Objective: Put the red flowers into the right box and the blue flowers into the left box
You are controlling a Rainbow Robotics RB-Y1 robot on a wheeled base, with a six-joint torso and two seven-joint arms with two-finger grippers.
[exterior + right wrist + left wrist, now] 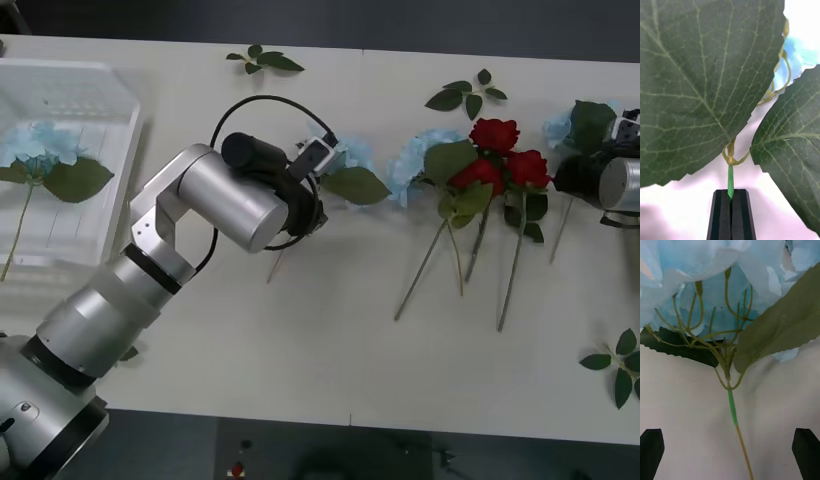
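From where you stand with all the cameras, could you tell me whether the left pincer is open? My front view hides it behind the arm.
Observer: Yes, the left pincer is open, with its fingers wide apart.
Operator: Is anything between them?
Observer: The thin stem of a blue flower runs between them and touches neither finger.
Operator: And how is the right pincer at the table's edge?
Observer: The right pincer is shut on a green stem, just below two big leaves.
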